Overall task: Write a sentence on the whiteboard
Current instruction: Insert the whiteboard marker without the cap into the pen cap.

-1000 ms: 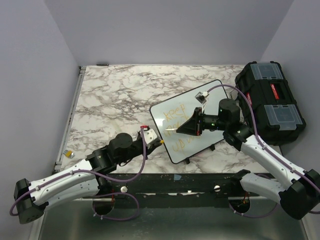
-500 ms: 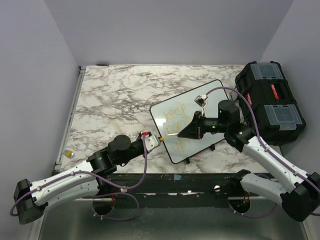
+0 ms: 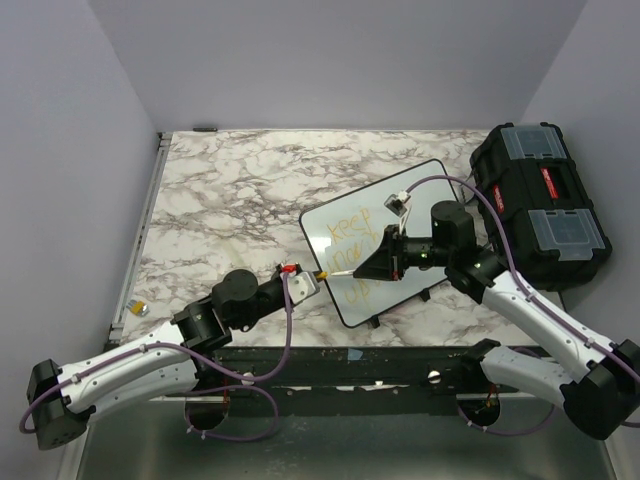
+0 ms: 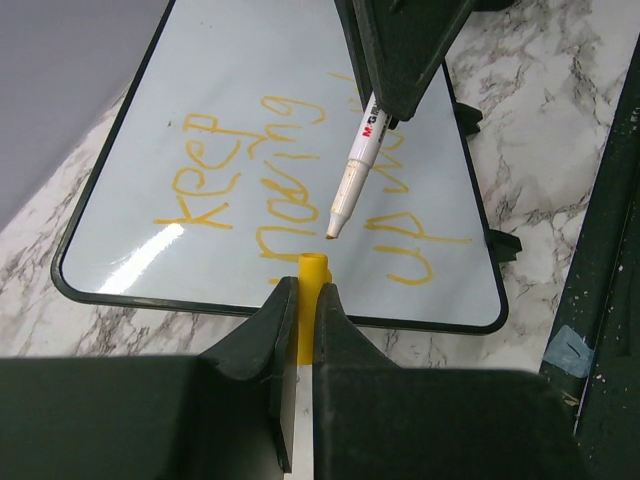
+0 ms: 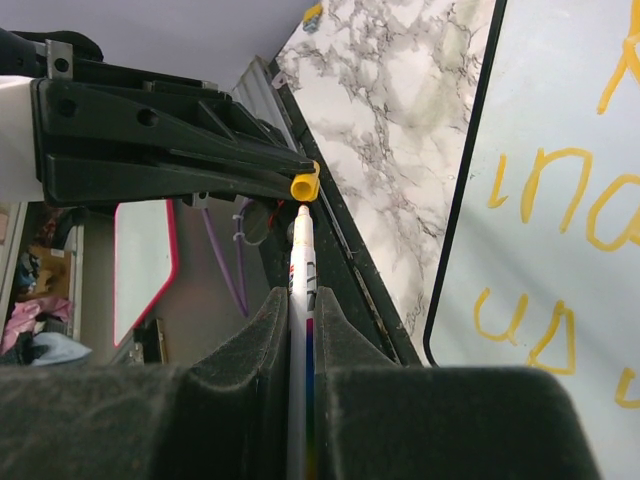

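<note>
Whiteboard (image 3: 322, 236) lies beneath right claw (image 3: 361, 267) gripping marker (image 3: 343, 270).

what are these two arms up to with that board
The whiteboard already carries the sentence in yellow, roughly "keep moving up". The right gripper is shut on the marker, whose bare tip points at the yellow cap pinched in the left gripper. Tip and cap are close but not yet joined, so it looks like the marker is about to be capped.
</note>
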Controlling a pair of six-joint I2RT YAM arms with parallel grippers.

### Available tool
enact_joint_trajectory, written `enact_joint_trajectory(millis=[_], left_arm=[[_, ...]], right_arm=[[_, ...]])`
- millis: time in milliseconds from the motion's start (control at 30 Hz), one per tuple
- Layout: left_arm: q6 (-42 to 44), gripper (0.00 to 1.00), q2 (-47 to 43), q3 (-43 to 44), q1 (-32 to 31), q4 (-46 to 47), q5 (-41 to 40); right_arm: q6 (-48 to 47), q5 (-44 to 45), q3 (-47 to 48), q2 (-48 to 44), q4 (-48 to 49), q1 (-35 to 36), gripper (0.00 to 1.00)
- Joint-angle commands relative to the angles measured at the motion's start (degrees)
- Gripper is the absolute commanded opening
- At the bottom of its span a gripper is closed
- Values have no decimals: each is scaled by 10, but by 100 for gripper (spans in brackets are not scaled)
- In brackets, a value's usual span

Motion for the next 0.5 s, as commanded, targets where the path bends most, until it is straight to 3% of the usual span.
enact_joint_trajectory(millis=[0,467], left_arm=[[7,0,-13,8,2,19,9],[7,0,-15,3,2,16,19]], right_arm=[[-3,9,10,7,-4,7,1],[0,19,11,12,9,13,1]])
